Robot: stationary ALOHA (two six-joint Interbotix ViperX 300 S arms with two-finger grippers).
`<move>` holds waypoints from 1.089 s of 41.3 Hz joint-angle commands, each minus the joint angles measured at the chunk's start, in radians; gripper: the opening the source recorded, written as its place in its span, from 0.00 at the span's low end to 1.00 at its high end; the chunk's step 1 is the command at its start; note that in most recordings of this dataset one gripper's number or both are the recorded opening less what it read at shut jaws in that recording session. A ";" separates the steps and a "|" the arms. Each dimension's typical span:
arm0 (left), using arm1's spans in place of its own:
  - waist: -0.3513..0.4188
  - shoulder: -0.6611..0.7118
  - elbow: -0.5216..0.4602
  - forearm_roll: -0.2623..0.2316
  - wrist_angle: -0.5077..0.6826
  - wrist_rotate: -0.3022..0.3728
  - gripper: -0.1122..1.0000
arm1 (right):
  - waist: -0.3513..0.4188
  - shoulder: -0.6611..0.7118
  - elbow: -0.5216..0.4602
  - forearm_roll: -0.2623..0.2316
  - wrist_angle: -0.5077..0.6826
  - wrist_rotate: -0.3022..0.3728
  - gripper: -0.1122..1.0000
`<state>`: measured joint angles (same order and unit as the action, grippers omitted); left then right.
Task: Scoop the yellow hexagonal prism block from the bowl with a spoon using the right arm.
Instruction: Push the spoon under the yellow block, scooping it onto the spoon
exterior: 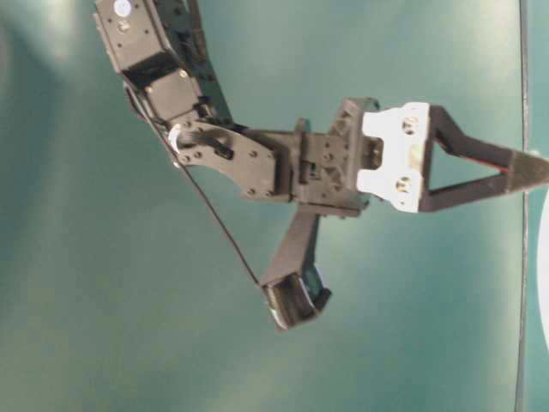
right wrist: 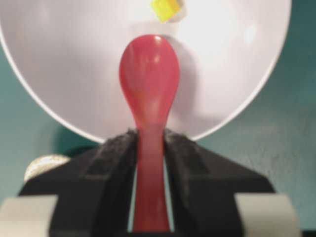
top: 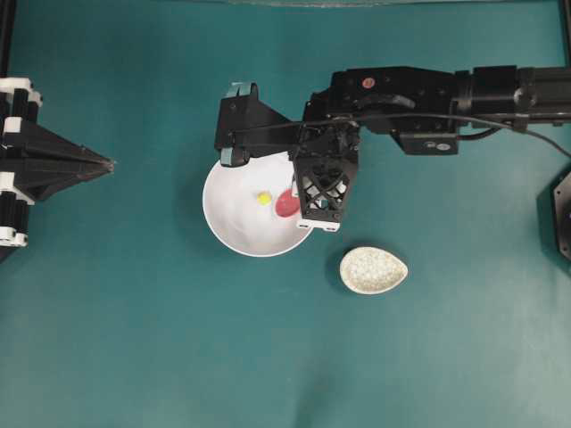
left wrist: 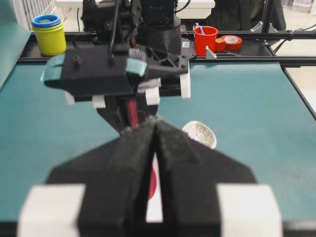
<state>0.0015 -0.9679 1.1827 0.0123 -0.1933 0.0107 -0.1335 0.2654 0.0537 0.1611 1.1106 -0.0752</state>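
Observation:
The white bowl [top: 234, 218] stands at mid-table, and the tiny yellow hexagonal prism block [top: 264, 198] lies on its floor. My right gripper [top: 312, 203] hangs over the bowl's right rim, shut on the handle of the pinkish-red spoon [top: 287, 204]. The scoop reaches into the bowl. In the right wrist view the spoon [right wrist: 149, 79] points at the block [right wrist: 167, 9], which lies just past the scoop's tip, slightly to the right, inside the bowl [right wrist: 64, 59]. The right gripper [right wrist: 149, 136] pinches the handle. My left gripper [top: 107, 163] stays shut and empty at the far left.
A small speckled oval dish [top: 373, 269] lies to the lower right of the bowl. The left wrist view shows stacked yellow and blue cups [left wrist: 49, 33], a red cup [left wrist: 205, 39] and a tape roll [left wrist: 230, 42] on a rail beyond the table's far edge.

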 commanded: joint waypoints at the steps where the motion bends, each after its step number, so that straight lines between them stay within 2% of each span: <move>1: 0.002 0.006 -0.023 0.003 -0.009 0.002 0.10 | 0.002 -0.015 -0.026 -0.003 -0.015 0.000 0.33; 8: 0.002 0.006 -0.025 0.003 -0.009 0.002 0.10 | 0.002 -0.003 -0.026 -0.017 -0.052 0.000 0.33; 45: 0.002 0.005 -0.023 0.002 -0.009 0.002 0.10 | 0.003 0.025 -0.026 -0.011 -0.275 -0.006 0.33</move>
<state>0.0015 -0.9679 1.1827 0.0123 -0.1933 0.0107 -0.1319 0.3129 0.0522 0.1457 0.8529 -0.0813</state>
